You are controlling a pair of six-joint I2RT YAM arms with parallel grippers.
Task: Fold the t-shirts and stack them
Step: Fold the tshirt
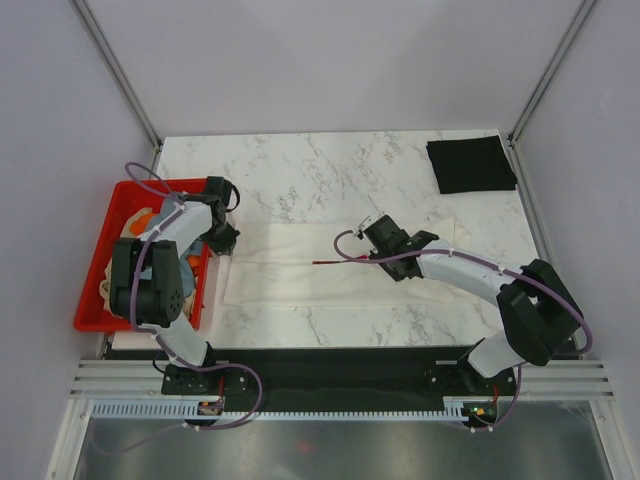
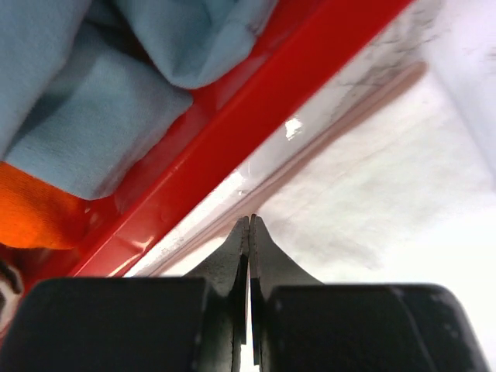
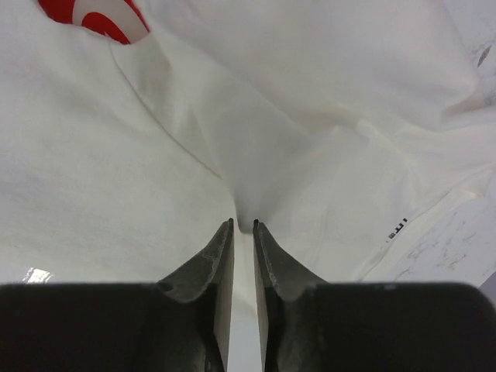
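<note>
A cream-white t-shirt lies as a long folded band across the middle of the table, a thin strip of its red print showing at the fold. My right gripper is shut on a raised pinch of this shirt; cloth fills its jaws, and the red print shows top left. My left gripper is at the shirt's left end beside the crate, jaws closed at the shirt's hem. A folded black t-shirt lies at the back right.
A red crate stands at the left table edge, its wall close to my left fingers. It holds a grey-blue shirt, an orange one and a tan one. Marble table behind the shirt.
</note>
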